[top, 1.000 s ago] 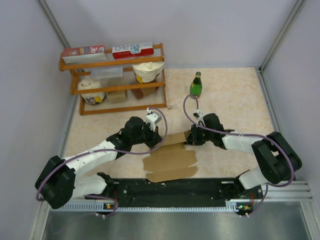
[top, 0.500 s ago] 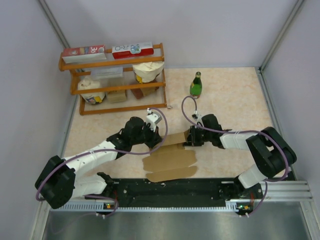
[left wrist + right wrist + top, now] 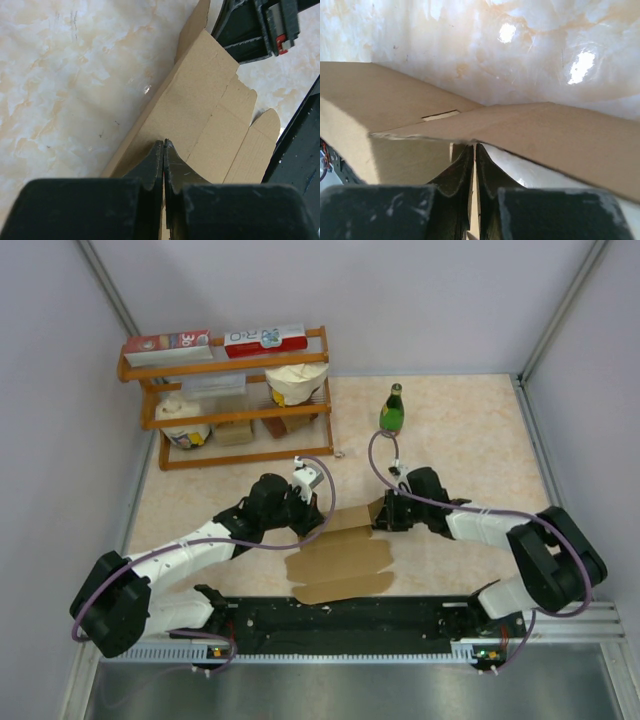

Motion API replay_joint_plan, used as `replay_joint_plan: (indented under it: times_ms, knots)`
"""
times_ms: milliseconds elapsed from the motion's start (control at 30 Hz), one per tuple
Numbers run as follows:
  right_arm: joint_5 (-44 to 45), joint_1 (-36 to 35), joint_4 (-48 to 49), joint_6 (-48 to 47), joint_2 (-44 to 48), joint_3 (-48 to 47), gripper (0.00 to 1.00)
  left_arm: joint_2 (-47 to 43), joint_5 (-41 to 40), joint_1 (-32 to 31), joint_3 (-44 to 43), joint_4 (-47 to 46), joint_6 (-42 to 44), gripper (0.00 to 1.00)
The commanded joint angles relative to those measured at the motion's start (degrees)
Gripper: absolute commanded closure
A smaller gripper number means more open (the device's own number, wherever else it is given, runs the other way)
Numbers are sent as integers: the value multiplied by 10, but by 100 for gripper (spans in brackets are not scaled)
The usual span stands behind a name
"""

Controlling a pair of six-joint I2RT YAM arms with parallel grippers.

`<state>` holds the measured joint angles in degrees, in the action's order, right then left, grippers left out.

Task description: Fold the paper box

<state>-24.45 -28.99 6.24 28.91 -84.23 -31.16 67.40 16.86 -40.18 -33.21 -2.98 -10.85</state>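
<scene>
The paper box (image 3: 340, 562) is a flat brown cardboard sheet lying between the two arms, its far strip lifted off the table. My left gripper (image 3: 318, 518) is at the left end of that strip. In the left wrist view its jaws (image 3: 163, 143) are shut, tips resting on the cardboard panel (image 3: 200, 100) with nothing visible between them. My right gripper (image 3: 384, 513) is at the strip's right end. In the right wrist view it (image 3: 474, 146) is shut on a thin cardboard edge, under a raised flap (image 3: 560, 135). The right gripper (image 3: 255, 30) also shows in the left wrist view, at the far end.
A wooden shelf (image 3: 235, 455) with printed cartons and other goods stands at the back left. A green bottle (image 3: 391, 410) stands behind the right gripper. The black base rail (image 3: 340, 618) runs along the near edge, just below the sheet.
The right arm shifted slightly left and came back. The cardboard and the left arm look unchanged.
</scene>
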Motion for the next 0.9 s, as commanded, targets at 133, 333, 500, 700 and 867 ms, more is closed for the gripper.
replay_joint_plan:
  times_ms: [133,333,500,700,867]
  knots:
    - [104,4,-90,-34,134,-15,95,-3,-13,-2,-1,6,-5,100]
    - [97,4,-127,-50,151,-42,94,-2,-11,-2,-3,5,-5,100]
    - [45,4,-109,-48,144,-38,94,-2,-11,-2,-3,5,-6,100]
    - [-34,4,-77,-34,148,-32,94,-2,-10,-2,-3,6,-7,100]
    - [17,4,-103,-37,178,-36,92,-2,-9,-2,-2,6,-7,100]
